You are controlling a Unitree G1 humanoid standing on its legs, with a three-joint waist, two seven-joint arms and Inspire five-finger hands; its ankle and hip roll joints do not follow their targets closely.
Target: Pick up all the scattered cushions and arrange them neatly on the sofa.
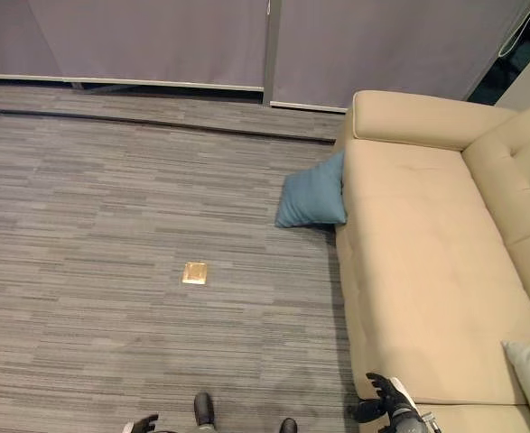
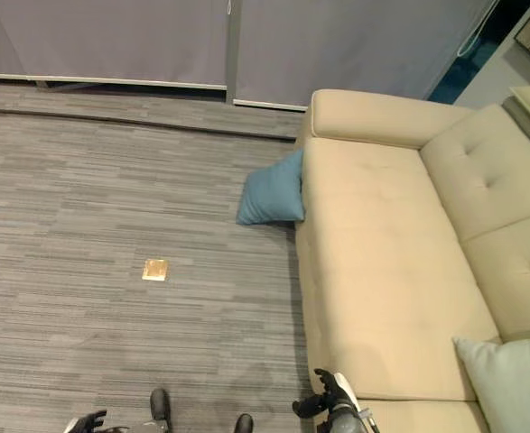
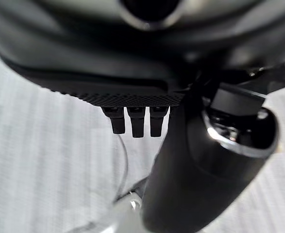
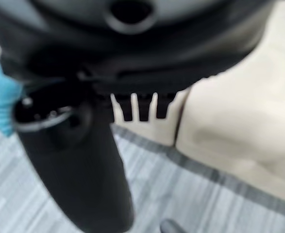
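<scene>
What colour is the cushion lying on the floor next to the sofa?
The cushion is blue, leaning against the beige sofa. It shows best in the left eye view.

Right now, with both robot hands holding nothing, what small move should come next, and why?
Probably step toward the blue cushion: it sits on the floor leaning against the sofa front, well ahead of the right robot hand and left robot hand. A pale cushion already lies on the seat.

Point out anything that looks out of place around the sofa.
A blue cushion sits on the floor, leaning against the sofa front near its far armrest, not on the seat. A pale cushion lies on the seat at the near end. A small brass plate is set in the floor. Nothing looks spilled or damaged.
</scene>
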